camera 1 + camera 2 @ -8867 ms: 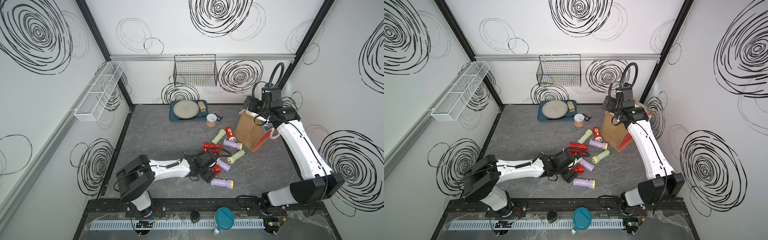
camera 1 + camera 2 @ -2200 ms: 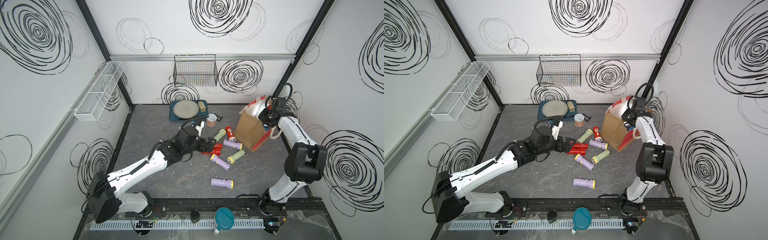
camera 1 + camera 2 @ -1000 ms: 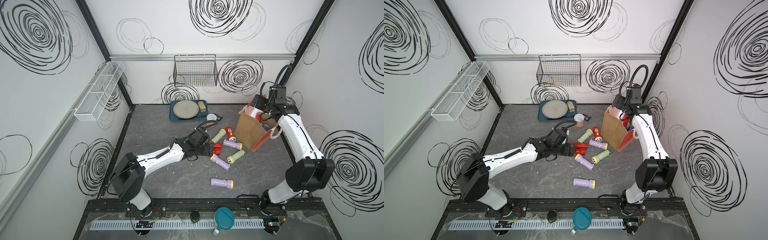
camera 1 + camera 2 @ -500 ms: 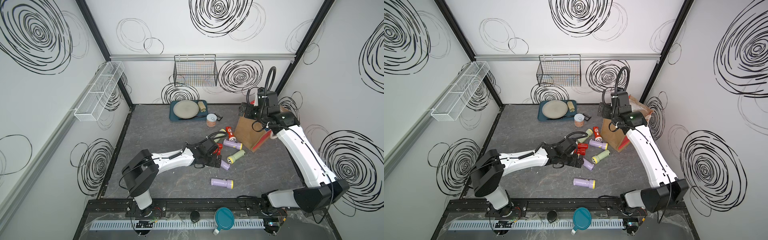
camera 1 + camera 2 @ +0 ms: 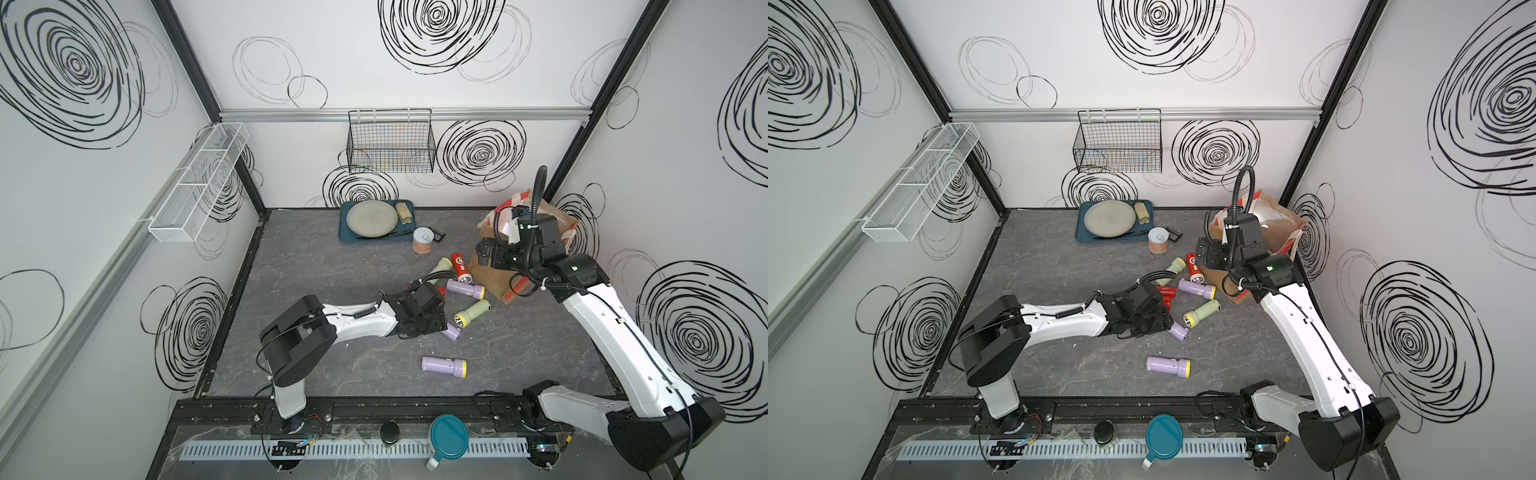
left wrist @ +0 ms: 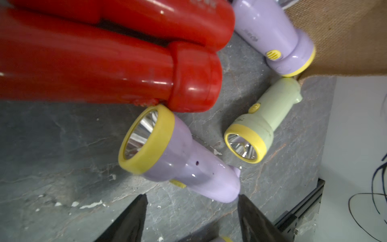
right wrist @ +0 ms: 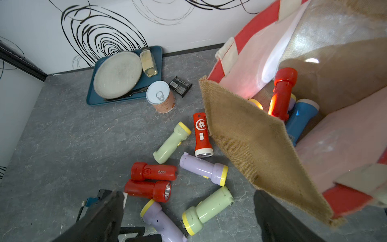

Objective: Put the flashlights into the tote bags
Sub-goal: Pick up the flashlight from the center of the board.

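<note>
We see stubby plastic flashlights, lilac or pale green with yellow rims, and red, scattered right of the worktop's middle beside the jute tote bag in its far right corner. Only the right wrist view shows us inside the bag: a red flashlight and a blue flashlight. The left gripper stands parted at a lilac flashlight's tail, clamping nothing; the right gripper gapes wide, empty.

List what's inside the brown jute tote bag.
In the brown jute tote bag: a red plastic flashlight, a blue plastic flashlight, a yellow flashlight head. Its front wall hides the rest.
</note>
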